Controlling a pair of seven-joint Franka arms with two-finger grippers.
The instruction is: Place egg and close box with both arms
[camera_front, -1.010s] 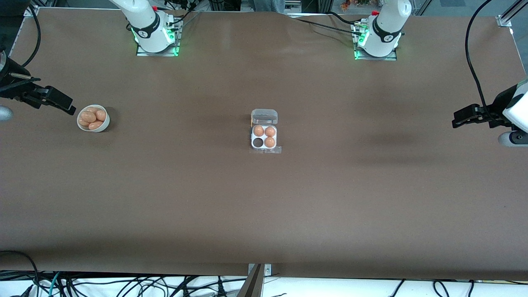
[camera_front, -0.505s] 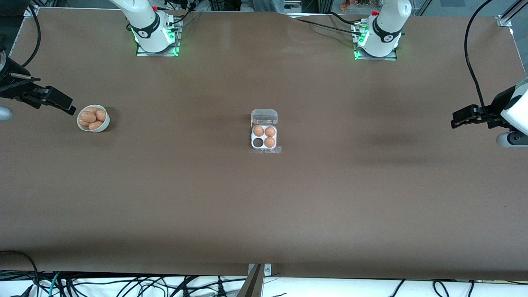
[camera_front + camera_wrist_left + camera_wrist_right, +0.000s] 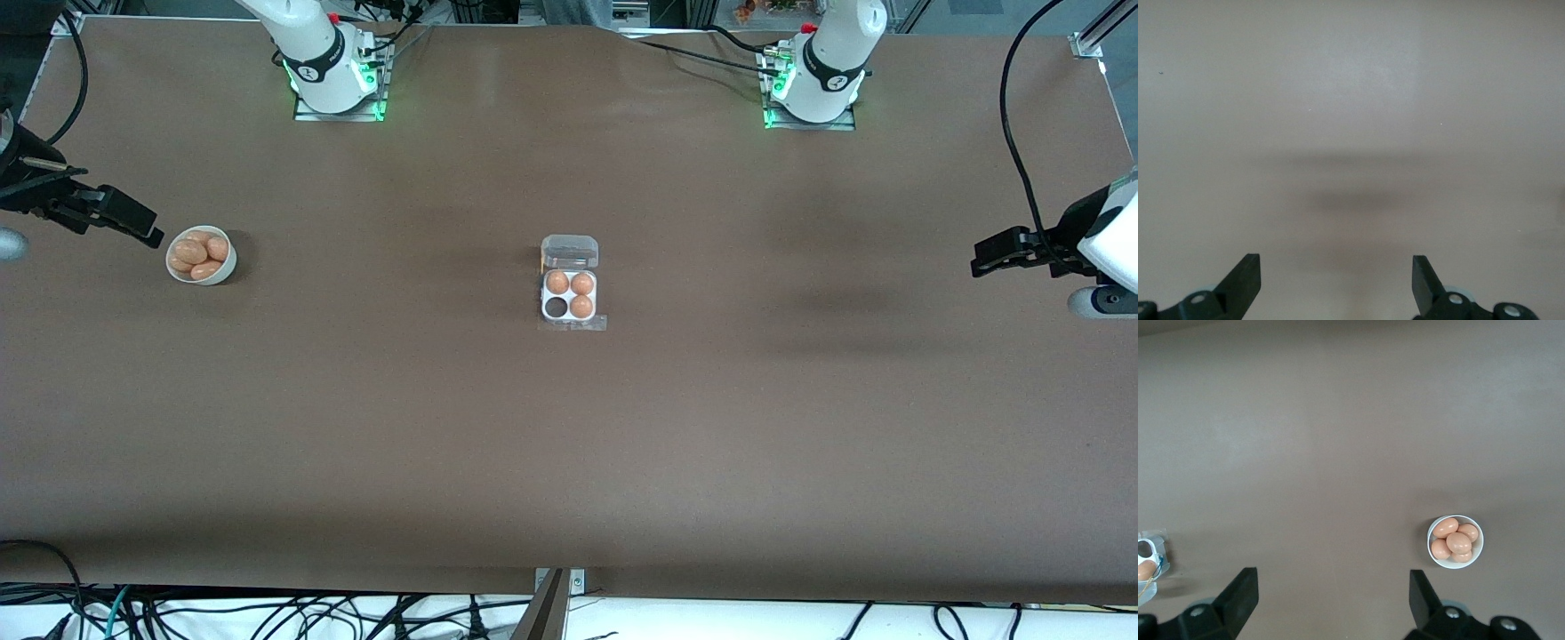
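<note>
The box (image 3: 569, 293) sits mid-table with its clear lid (image 3: 569, 251) swung open. Three brown eggs fill its cells and one cell (image 3: 556, 308) is empty. A corner of the box shows in the right wrist view (image 3: 1148, 560). A white bowl (image 3: 202, 256) of several brown eggs stands at the right arm's end of the table, also in the right wrist view (image 3: 1455, 542). My right gripper (image 3: 133, 224) is open and empty, up beside the bowl. My left gripper (image 3: 987, 253) is open and empty over the left arm's end of the table.
The brown table (image 3: 569, 444) stretches wide around the box. The two arm bases (image 3: 331, 71) (image 3: 813, 76) stand along its edge farthest from the front camera. Cables hang below the edge nearest that camera.
My left gripper has shifted very slightly. The right arm, the box and the bowl have not moved.
</note>
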